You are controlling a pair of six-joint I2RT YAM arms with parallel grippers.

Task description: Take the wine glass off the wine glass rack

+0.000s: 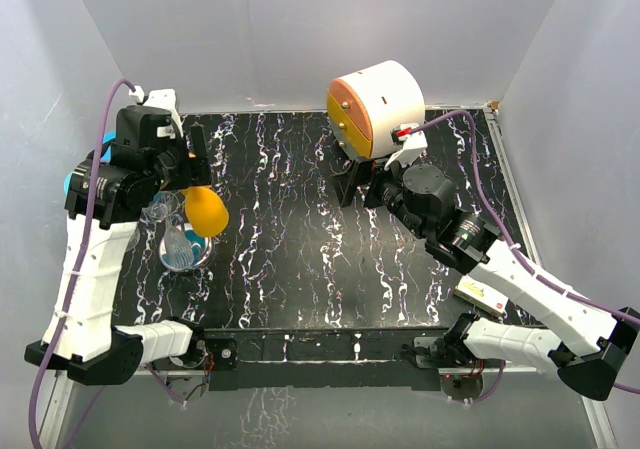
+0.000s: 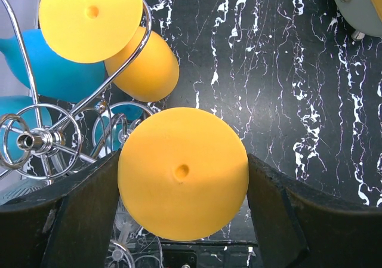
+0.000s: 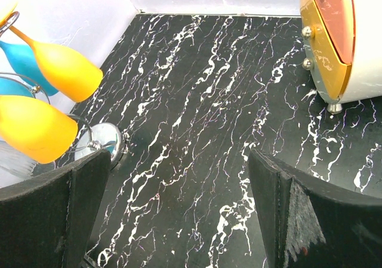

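Wine glass (image 2: pixel 182 205), the yellow one, is pinched by its round foot between the left gripper's (image 2: pixel 182 178) jaws, with both fingers pressed against the rim. Just beside it, the chrome rack (image 2: pixel 36 139) carries another yellow glass (image 2: pixel 146 71) and blue glasses (image 2: pixel 59 74). Over on the other side, the right gripper (image 3: pixel 179 184) hangs with jaws spread wide above the black marbled table (image 3: pixel 197 89), near the round cabinet (image 3: pixel 358 53).
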